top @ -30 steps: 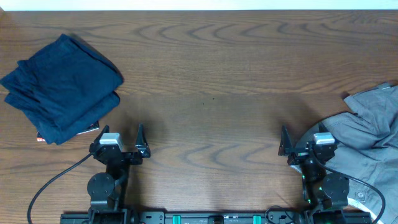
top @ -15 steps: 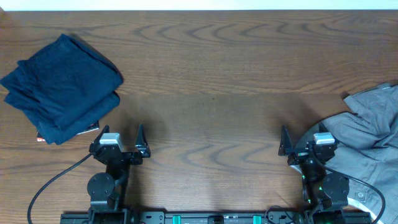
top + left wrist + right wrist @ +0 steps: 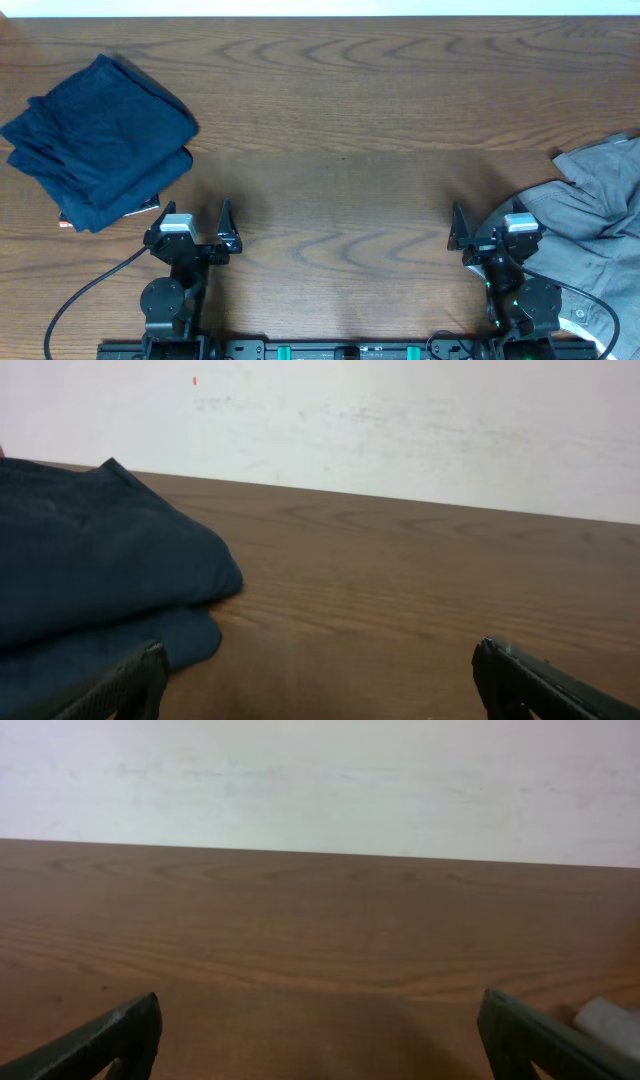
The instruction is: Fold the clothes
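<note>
**Shorts bunched at the edge, fingers idle**

Shorts (image 3: 592,200), grey and crumpled, lie in a heap at the right edge of the tabletop (image 3: 340,120). They run partly out of the overhead view and sit against the right arm's base. Only a sliver shows in the right wrist view.

The left fingers (image 3: 522,680) and right fingers (image 3: 530,1038) are both spread wide, released and grasping nothing, well above bare wood.

The heap is the likely trouble. A pinch into it could catch several layers at once, so the legs would come up twisted rather than flat. Dragging the cloth toward the centre could snag it on the right arm's base. Loose cloth at the edge might also slide off.

The navy folded garments (image 3: 100,140) lie close to the left arm and could be grabbed by mistake.

No container is in view.
</note>
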{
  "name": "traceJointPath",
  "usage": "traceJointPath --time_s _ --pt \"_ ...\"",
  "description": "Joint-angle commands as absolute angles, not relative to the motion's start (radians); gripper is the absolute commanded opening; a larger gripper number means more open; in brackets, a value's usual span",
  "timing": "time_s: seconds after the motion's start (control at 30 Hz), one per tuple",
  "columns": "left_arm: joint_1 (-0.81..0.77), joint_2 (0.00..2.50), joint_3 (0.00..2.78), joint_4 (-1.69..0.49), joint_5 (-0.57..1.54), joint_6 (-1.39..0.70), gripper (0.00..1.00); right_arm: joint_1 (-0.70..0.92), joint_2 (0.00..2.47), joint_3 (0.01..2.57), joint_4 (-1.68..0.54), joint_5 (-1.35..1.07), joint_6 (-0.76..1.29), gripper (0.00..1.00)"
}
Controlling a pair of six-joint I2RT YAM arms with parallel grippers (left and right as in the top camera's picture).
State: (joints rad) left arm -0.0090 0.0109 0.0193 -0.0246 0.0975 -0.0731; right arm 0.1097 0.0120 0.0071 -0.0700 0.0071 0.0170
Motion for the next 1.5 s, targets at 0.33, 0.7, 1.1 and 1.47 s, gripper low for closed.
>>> traceJointPath --time_s 0.33,0.7,1.1,1.47 --pt "-0.005 0.006 0.008 -0.063 0.104 -0.057 0.98 0.097 0.007 0.006 -0.073 -0.027 0.056 0.99" --pt "-0.005 0.119 0.173 -0.149 0.15 -0.181 0.98 0.097 0.076 0.162 -0.291 0.072 0.056 0.99" --pt "-0.006 0.628 0.762 -0.709 0.148 -0.131 0.98 0.096 0.726 0.61 -0.735 0.187 0.187 0.99" --pt "-0.006 0.844 0.825 -0.831 0.149 -0.133 0.98 0.096 1.256 0.644 -0.804 0.236 0.376 0.99"
